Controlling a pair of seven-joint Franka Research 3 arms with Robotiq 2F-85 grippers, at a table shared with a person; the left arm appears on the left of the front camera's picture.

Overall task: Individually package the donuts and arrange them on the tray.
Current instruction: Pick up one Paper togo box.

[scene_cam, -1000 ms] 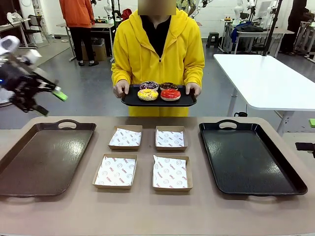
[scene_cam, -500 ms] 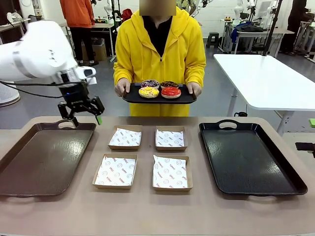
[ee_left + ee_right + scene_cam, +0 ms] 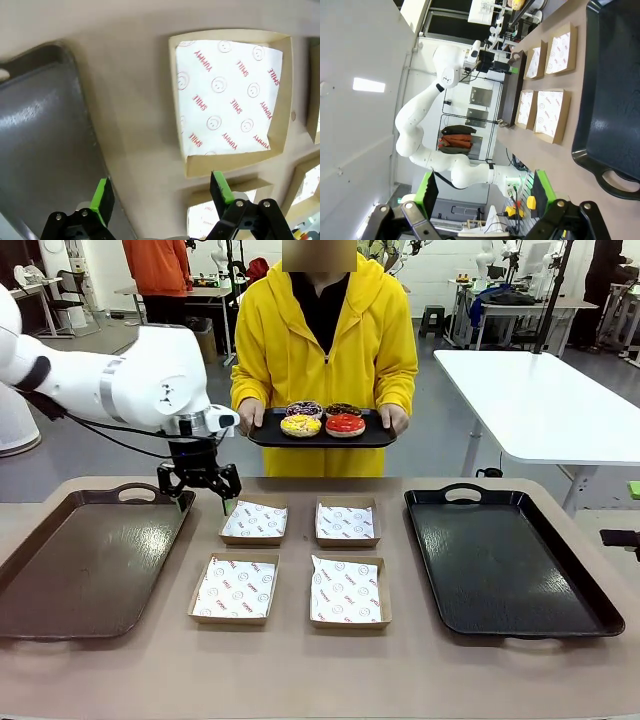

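Note:
A person in a yellow hoodie holds a small black tray at the far side, carrying the donuts: two chocolate with sprinkles, one yellow, one red. My left gripper hangs open and empty just above the table, between the brown tray's far right corner and the far-left box. In the left wrist view the gripper has bare table between its green pads, with that paper-lined box just ahead. My right gripper is open and empty, off the table's side.
Four paper-lined cardboard boxes sit in the middle: the far right, near left and near right ones join the far-left. A large black tray lies to the right, also in the right wrist view. A white table stands beyond.
My left arm has swung in from the far left edge, rightwards and down, to the far-left box. Both grippers stayed open. The person's tray has barely moved.

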